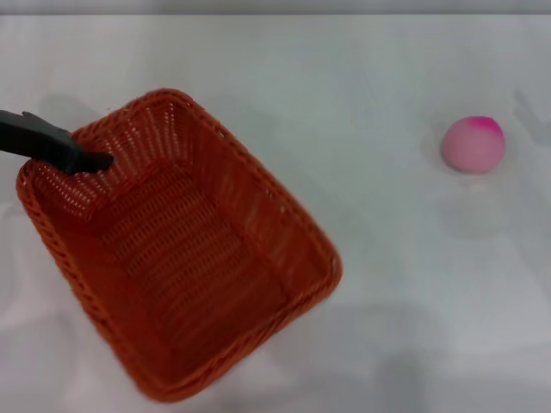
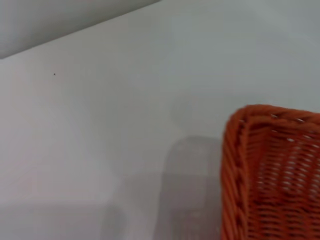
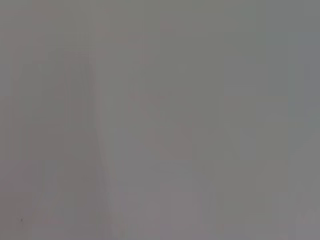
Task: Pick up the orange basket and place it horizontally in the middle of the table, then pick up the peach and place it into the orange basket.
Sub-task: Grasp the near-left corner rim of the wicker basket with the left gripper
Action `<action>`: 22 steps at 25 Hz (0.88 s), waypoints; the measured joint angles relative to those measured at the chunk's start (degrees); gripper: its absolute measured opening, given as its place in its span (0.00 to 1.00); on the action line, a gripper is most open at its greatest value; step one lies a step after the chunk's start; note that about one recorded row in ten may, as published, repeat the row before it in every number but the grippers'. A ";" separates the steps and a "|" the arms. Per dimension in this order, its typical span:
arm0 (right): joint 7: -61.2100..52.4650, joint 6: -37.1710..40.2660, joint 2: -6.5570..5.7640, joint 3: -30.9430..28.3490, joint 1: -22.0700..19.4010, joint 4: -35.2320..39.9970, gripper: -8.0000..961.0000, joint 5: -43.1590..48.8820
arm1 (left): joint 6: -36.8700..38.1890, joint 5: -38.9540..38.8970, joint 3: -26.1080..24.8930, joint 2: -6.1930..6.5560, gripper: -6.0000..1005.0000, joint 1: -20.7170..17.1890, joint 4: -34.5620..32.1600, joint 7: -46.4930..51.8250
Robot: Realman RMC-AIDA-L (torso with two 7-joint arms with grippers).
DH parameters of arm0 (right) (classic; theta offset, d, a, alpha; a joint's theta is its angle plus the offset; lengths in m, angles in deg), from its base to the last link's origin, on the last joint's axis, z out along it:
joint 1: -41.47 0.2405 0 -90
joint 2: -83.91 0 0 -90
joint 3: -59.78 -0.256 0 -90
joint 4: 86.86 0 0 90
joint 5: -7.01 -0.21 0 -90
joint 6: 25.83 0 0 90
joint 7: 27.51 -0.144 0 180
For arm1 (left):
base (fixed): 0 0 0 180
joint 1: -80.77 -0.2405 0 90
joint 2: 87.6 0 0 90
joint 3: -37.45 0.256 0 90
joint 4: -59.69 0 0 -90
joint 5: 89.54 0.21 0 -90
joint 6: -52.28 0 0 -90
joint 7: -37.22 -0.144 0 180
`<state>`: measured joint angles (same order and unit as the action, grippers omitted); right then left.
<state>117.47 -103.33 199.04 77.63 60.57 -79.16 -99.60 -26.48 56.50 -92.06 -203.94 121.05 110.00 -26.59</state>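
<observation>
The orange basket [image 1: 181, 249] lies diagonally on the left half of the white table [image 1: 387, 284], one corner pointing to the far side; that corner [image 2: 272, 175] also shows in the left wrist view. My left gripper [image 1: 93, 160] reaches in from the left edge and sits across the basket's far-left rim, its black tip inside the wall, closing on the rim. The peach [image 1: 473, 144], pale pink with a magenta patch, rests on the table at the far right, well apart from the basket. The right gripper is out of view; its wrist view shows only a blank grey surface.
Bare white tabletop lies between the basket and the peach. The table's far edge [image 1: 275, 15] runs along the top of the head view.
</observation>
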 joint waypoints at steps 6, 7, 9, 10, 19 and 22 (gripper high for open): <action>0.02 -0.06 0.00 0.00 -0.04 0.02 0.89 -0.07 | -0.32 0.00 0.59 -0.29 0.28 0.20 0.76 1.31; 0.03 -0.06 0.00 0.00 -0.10 0.04 0.89 -0.12 | -0.73 -0.02 0.62 -0.44 0.26 0.20 1.43 1.71; 0.06 -0.06 0.00 0.00 -0.18 0.08 0.89 -0.19 | -1.71 0.03 0.74 -0.92 0.25 0.09 3.14 2.39; 0.09 -0.06 -0.01 0.00 -0.18 0.12 0.89 -0.20 | -2.21 0.09 0.85 -1.09 0.25 -0.02 3.85 2.72; 0.13 -0.05 -0.09 -0.05 -0.13 0.48 0.89 -0.16 | -5.48 -0.39 0.64 -1.13 0.23 0.14 8.17 9.87; 0.13 -0.06 -0.09 -0.06 -0.08 0.48 0.89 -0.25 | -5.49 -0.84 0.34 -1.06 0.22 0.24 8.40 13.83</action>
<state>117.60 -103.39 198.95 77.56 60.49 -78.68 -99.85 -31.97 55.66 -91.72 -205.00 121.29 118.40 -12.76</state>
